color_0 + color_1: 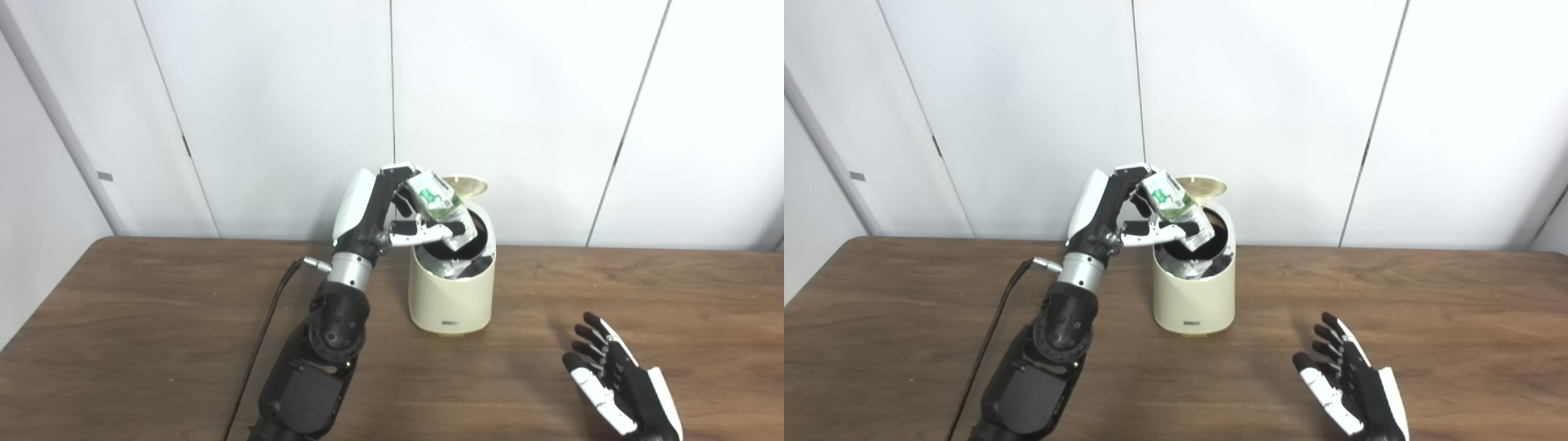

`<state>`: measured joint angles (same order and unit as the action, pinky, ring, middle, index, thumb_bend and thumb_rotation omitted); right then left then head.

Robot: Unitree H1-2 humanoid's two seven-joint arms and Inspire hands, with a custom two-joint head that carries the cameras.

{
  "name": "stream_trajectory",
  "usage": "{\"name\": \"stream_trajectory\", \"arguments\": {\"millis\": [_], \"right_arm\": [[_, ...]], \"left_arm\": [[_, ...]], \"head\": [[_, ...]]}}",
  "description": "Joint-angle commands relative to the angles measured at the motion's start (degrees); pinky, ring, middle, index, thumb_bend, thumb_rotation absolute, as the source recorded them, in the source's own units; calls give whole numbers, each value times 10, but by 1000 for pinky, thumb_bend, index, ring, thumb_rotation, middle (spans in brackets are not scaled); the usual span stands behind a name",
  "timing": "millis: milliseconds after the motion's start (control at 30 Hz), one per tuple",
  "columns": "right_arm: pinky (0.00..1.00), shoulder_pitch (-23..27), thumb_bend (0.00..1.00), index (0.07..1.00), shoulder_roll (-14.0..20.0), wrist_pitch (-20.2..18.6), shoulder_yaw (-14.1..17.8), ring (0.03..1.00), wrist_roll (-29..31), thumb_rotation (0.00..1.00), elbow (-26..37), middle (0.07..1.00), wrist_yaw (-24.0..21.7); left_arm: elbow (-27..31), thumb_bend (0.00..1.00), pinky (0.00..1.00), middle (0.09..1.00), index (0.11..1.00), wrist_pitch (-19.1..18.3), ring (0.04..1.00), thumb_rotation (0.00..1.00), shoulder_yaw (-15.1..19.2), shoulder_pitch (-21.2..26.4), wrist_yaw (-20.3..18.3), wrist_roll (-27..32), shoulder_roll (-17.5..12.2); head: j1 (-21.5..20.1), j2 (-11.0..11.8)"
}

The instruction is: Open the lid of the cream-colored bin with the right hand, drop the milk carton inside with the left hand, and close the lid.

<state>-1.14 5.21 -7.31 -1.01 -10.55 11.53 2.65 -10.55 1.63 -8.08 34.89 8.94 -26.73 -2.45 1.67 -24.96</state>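
Holding the milk carton (442, 208) tilted over the mouth of the cream bin (452, 288), the left hand (398, 214) has its fingers wrapped around the carton, whose lower end points down into the dark opening — a pose that should let it fall straight in once released. The lid (465, 185) stands raised at the far rim, clear of the carton's path. Crumpled packaging already shows inside the bin. The right hand (618, 383) rests low at the near right over the table (153, 318), well apart from the bin, fingers spread and holding nothing — probably waiting to close the lid.
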Motion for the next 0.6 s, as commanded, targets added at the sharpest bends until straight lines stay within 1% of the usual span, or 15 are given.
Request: {"name": "stream_trajectory", "arguments": {"millis": [0,167,300,467,567], "right_arm": [[718,12,540,896,-4,10,-6,820,-2,663,9,861,-4],[708,13,534,899,-6,8,-7,817,-2,657,11,862,-4],[697,14,558,894,-10,5,-8,810,-3,676,14,857,-3],[688,15,542,894,-12,3,-9,803,-8,675,17,854,-1],[679,15,545,884,-13,3,-11,803,-12,678,18,852,-1]], "left_arm": [[8,501,377,517,484,35,435,0,1,30,20,-2,1],[-8,502,351,506,493,56,416,0,1,29,35,-8,3],[-26,502,344,499,499,87,407,0,-6,26,63,-32,-2],[-61,500,340,510,500,136,394,0,-15,26,105,-65,-9],[-95,487,350,511,506,191,396,0,-27,31,154,-99,-20]], "head": [[-1,0],[-3,-1],[-6,-2],[-8,-1],[-11,0]]}}
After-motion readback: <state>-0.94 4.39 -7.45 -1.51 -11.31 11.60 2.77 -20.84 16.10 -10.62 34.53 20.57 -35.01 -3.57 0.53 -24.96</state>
